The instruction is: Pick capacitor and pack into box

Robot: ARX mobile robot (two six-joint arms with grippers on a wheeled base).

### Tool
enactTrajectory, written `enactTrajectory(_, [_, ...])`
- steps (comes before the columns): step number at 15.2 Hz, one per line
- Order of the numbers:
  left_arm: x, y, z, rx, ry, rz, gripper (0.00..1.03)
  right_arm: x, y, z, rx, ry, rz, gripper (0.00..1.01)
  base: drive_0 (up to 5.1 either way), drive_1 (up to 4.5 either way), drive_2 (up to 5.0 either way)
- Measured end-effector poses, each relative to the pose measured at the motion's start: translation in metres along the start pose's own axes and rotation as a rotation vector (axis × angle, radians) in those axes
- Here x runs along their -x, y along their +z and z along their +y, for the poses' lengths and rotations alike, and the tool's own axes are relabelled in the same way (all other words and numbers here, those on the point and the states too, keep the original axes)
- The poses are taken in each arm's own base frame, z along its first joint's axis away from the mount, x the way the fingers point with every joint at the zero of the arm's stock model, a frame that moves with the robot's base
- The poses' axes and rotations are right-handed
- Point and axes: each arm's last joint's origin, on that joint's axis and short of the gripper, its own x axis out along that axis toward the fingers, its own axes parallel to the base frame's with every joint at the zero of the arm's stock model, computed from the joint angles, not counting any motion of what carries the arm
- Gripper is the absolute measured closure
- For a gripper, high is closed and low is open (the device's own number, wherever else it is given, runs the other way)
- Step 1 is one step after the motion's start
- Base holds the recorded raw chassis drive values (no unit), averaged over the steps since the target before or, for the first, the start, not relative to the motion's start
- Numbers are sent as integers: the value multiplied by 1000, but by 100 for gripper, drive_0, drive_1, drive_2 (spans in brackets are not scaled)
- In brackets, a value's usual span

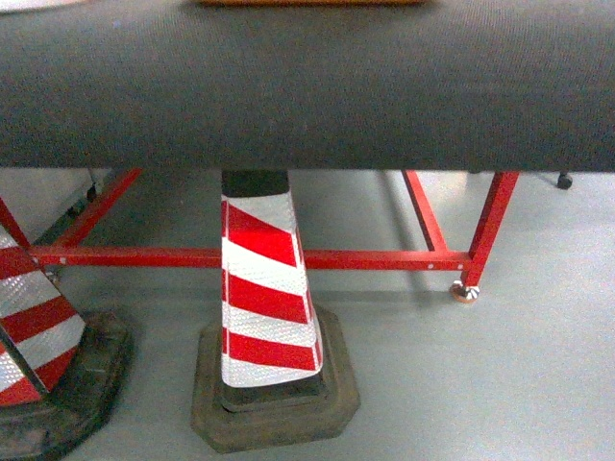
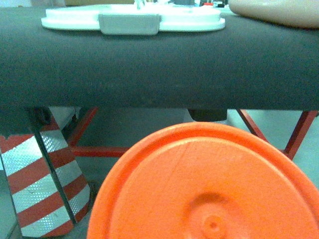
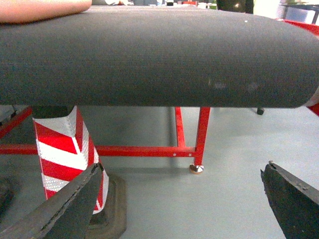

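Note:
The capacitor shows in the left wrist view, held by my left gripper. The box, a pale pink tub (image 2: pixel 279 11), sits on the dark table top at the upper right of the left wrist view and appears again as the tub (image 3: pixel 42 10) at the upper left of the right wrist view. Its white lid (image 2: pixel 132 20) with a grey clip latch lies flat to the tub's left. The capacitor, a large orange disc (image 2: pixel 209 184), fills the lower left wrist view and hides the left gripper. My right gripper (image 3: pixel 184 167) hangs open and empty below table height, above the floor.
The black padded table edge (image 1: pixel 307 96) spans every view at or above camera height. Beneath it stand a red metal frame (image 1: pixel 384 259) and red-and-white striped cones (image 1: pixel 264 298) on dark bases, another cone (image 1: pixel 38 327) at the left. Grey floor lies to the right.

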Motion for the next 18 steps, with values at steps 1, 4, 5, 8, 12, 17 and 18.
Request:
enactTrajectory(1, [0, 0, 0, 0, -1, 0, 60, 0, 0, 0, -1, 0, 1, 3, 3, 431, -426])
enactTrajectory(4, [0, 0, 0, 0, -2, 0, 60, 0, 0, 0, -2, -2, 0, 3, 0, 0, 0])
enactTrajectory(5, [0, 0, 0, 0, -1, 0, 60, 0, 0, 0, 1, 0, -1, 3, 0, 0, 0])
enactTrajectory(8, [0, 0, 0, 0, -2, 0, 60, 0, 0, 0, -1, -2, 0, 3, 0, 0, 0])
enactTrajectory(12, [0, 0, 0, -1, 0, -1, 60, 0, 0, 0, 0, 0, -1, 3, 0, 0, 0])
enactTrajectory(17, [0, 1, 0, 0, 0, -6, 60, 0, 1, 0, -1, -1, -5, 3, 0, 0, 0])
enactTrajectory(18, [0, 0, 0, 0, -2, -5, 60, 0, 0, 0, -1, -1, -5, 3, 0, 0, 0])
